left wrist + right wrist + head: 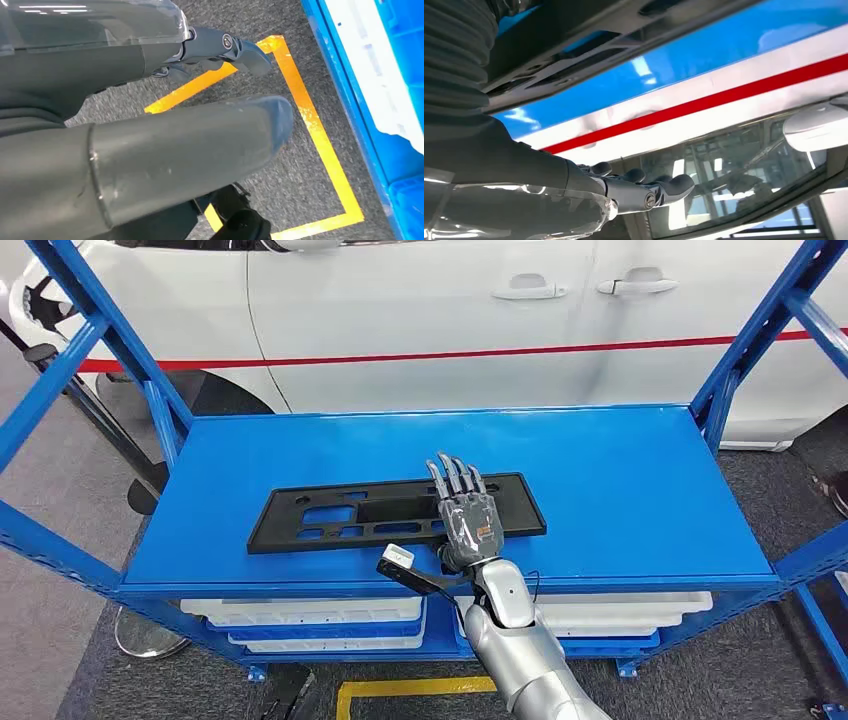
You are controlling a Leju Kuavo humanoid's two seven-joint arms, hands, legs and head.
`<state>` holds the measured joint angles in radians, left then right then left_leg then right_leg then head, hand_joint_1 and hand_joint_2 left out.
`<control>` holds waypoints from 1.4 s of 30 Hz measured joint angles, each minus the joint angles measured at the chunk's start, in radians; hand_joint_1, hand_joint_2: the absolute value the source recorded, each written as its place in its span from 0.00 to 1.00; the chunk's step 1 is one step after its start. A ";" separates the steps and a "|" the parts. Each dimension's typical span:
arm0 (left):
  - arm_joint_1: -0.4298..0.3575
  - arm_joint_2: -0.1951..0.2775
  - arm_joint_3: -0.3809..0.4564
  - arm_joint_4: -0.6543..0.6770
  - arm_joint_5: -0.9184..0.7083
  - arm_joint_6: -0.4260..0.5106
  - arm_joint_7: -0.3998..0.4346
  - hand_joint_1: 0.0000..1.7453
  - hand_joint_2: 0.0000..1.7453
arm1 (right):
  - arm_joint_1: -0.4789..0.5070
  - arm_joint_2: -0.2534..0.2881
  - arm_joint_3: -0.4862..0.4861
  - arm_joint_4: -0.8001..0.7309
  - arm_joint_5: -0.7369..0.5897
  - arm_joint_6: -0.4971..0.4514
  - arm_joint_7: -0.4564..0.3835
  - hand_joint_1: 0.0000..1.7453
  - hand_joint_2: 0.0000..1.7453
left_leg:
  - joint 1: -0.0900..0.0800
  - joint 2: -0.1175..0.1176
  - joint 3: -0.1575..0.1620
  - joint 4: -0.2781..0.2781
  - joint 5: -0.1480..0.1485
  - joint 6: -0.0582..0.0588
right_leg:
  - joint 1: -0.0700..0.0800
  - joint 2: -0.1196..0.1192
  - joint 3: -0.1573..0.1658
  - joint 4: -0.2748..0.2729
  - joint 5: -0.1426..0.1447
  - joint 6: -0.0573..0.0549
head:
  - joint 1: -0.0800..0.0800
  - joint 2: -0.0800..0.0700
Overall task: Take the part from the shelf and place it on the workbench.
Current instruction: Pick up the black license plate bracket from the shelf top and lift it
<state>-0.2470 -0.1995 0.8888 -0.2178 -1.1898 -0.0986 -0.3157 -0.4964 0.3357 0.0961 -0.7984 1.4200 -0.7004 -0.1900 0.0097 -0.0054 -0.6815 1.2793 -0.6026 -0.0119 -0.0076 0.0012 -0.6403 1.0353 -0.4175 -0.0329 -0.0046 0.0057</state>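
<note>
While no lettering is legible, right hand (468, 520) lies flat, fingers extended, over black part (340, 515); grasp indeterminate. Left hand (150, 115) holds nothing.

My head view high, facing down over the shelf (620, 480), left wrist close above floor (300, 200), right wrist tight under my right hand (644, 192), head and right wrist sharing the shelf and car (430, 310).

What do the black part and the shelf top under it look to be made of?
The black part looks like moulded plastic: matte, thin and flat, with rectangular cutouts. The shelf top looks like painted sheet metal: a smooth blue coat with a soft sheen that mirrors the car in the right wrist view. Neither can be confirmed by look alone.
</note>
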 joint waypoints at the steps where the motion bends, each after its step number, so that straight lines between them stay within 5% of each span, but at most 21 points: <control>1: 0.001 0.000 0.000 0.000 0.000 0.001 0.000 0.00 0.00 | 0.000 0.000 0.000 0.000 0.001 0.000 0.000 0.00 1.00 | 0.000 0.000 -0.010 0.014 -0.001 0.001 | 0.001 0.000 0.000 0.000 -0.001 -0.001 | 0.000 0.000; 3: 0.002 0.000 0.000 0.000 0.000 0.004 -0.001 0.00 0.00 | 0.001 0.000 0.000 0.000 0.008 0.000 0.004 0.03 1.00 | 0.000 0.000 -0.015 0.005 0.022 0.005 | 0.003 0.002 0.002 0.001 -0.002 -0.002 | 0.000 0.000; 5: 0.000 0.000 0.000 0.000 0.001 0.007 -0.003 0.00 0.00 | 0.000 0.000 0.002 0.001 0.019 0.000 0.013 0.47 1.00 | -0.002 0.000 0.031 -0.109 0.097 0.016 | 0.006 0.003 0.007 0.002 -0.004 -0.002 | 0.000 0.000; 7: -0.006 0.000 0.000 0.000 0.002 0.008 -0.005 0.00 0.00 | -0.003 -0.001 0.010 0.004 0.024 0.000 0.024 0.88 1.00 | -0.008 0.001 0.078 -0.225 0.141 0.028 | 0.009 0.004 0.009 0.002 -0.004 0.003 | 0.000 0.000; 12: -0.011 -0.001 -0.001 0.000 0.003 0.008 -0.008 0.00 0.00 | -0.005 -0.004 0.035 0.017 0.023 0.000 0.034 1.00 1.00 | -0.010 0.001 0.099 -0.277 0.170 0.053 | 0.007 0.003 0.004 0.013 -0.014 0.033 | 0.000 0.000; 16: -0.014 -0.002 -0.001 0.000 0.005 0.009 -0.009 0.00 0.00 | -0.005 -0.010 0.042 0.022 0.018 0.000 0.035 1.00 1.00 | -0.006 0.004 0.100 -0.286 0.181 0.062 | 0.001 0.002 -0.088 0.216 -0.126 0.048 | 0.000 0.000; 18: -0.013 -0.002 -0.001 0.000 0.007 0.010 -0.011 0.00 0.00 | -0.001 -0.015 0.043 0.025 0.014 0.000 0.035 1.00 1.00 | -0.006 0.003 0.096 -0.282 0.180 0.061 | -0.003 0.002 -0.109 0.261 -0.127 0.053 | 0.000 0.000; 21: -0.014 -0.002 -0.001 0.000 0.014 0.011 -0.016 0.00 0.00 | -0.002 -0.020 0.043 0.024 0.008 0.000 0.032 1.00 1.00 | -0.006 0.002 0.093 -0.268 0.172 0.051 | -0.007 0.000 -0.024 0.099 -0.042 0.053 | 0.000 0.000; 23: -0.015 -0.002 -0.001 0.000 0.018 0.011 -0.018 0.00 0.00 | -0.005 -0.021 0.043 0.018 0.004 0.000 0.026 1.00 1.00 | -0.008 0.001 0.089 -0.257 0.166 0.041 | -0.006 0.001 0.014 0.021 -0.022 0.044 | 0.000 0.000; 28: -0.018 -0.002 -0.001 0.000 0.021 0.012 -0.021 0.00 0.00 | -0.008 -0.023 0.044 0.003 -0.001 -0.003 0.013 1.00 1.00 | -0.005 0.001 0.077 -0.229 0.141 0.016 | -0.005 0.000 0.020 0.006 -0.019 0.017 | 0.000 0.000; 31: -0.016 -0.002 -0.001 0.000 0.024 0.015 -0.024 0.00 0.00 | -0.008 -0.023 0.043 -0.008 -0.011 -0.003 0.000 1.00 1.00 | 0.000 0.002 0.004 -0.059 0.050 0.003 | -0.006 -0.004 0.020 0.004 -0.018 0.009 | -0.001 0.000; 33: -0.013 -0.002 -0.001 0.000 0.028 0.017 -0.028 0.00 0.00 | -0.003 -0.023 0.038 -0.015 -0.028 -0.002 -0.017 1.00 1.00 | 0.001 0.002 -0.031 0.022 0.030 0.001 | -0.005 -0.004 0.019 0.004 -0.018 0.008 | -0.001 0.000; 35: -0.012 -0.001 -0.001 0.000 0.036 0.025 -0.035 0.00 0.00 | 0.001 -0.023 0.026 -0.030 -0.049 -0.002 -0.044 1.00 1.00 | 0.002 0.002 0.000 -0.039 0.077 0.004 | -0.005 -0.004 0.020 0.005 -0.018 0.009 | -0.001 0.000; 37: -0.014 -0.001 0.000 0.000 0.052 0.039 -0.046 0.00 0.00 | 0.003 -0.023 0.009 -0.054 -0.073 -0.002 -0.076 1.00 1.00 | 0.000 0.002 0.067 -0.174 0.134 0.011 | -0.004 -0.003 0.019 0.007 -0.018 0.013 | -0.001 0.000; 39: -0.016 0.000 0.005 0.000 0.073 0.051 -0.063 0.00 0.00 | 0.005 -0.023 -0.007 -0.081 -0.092 -0.002 -0.107 1.00 1.00 | -0.005 0.001 0.099 -0.246 0.150 0.020 | -0.001 -0.002 0.016 0.007 -0.015 0.024 | 0.000 0.000; 42: -0.016 0.000 0.017 0.000 0.100 0.080 -0.105 0.00 0.00 | 0.013 -0.022 -0.023 -0.140 -0.108 -0.002 -0.162 1.00 1.00 | -0.005 -0.001 0.099 -0.257 0.155 0.036 | -0.002 -0.001 0.012 0.007 -0.013 0.042 | 0.000 0.000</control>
<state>-0.2632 -0.1995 0.9054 -0.2178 -1.0901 -0.0184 -0.4202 -0.4837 0.3136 0.0727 -0.9382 1.3125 -0.7023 -0.3517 0.0052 -0.0059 -0.5821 1.0221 -0.4477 0.0245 -0.0095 -0.0002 -0.6286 1.0425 -0.4301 0.0090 -0.0050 0.0057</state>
